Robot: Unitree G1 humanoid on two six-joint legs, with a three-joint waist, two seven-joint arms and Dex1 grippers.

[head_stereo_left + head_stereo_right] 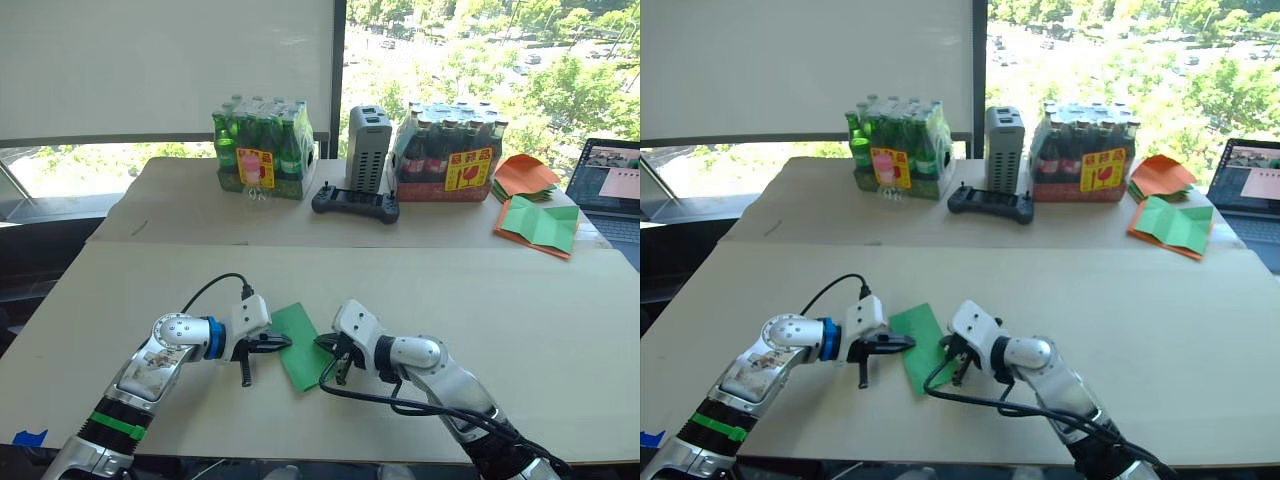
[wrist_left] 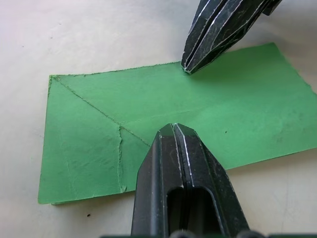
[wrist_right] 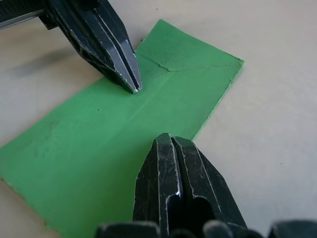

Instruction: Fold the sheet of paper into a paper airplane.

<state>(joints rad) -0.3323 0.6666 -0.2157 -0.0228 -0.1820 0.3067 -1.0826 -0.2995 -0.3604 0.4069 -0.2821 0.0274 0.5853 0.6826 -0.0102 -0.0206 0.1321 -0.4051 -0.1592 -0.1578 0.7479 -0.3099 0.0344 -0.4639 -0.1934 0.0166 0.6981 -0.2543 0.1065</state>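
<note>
Folded green sheet of paper [image 1: 299, 343] lies flat on the near table [image 1: 520, 300], between both grippers.
Wrist views reveal diagonal creases and a folded corner flap; the left gripper [image 2: 173, 130] and right gripper [image 3: 170, 140], each with fingers pressed together, tips touching the paper. Head views show it as a narrow strip.

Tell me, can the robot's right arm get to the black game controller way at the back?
Probably not as it stands. The right gripper is down at the sheet of paper on the near table, while the black controller sits on the far table by the bottle packs.
</note>
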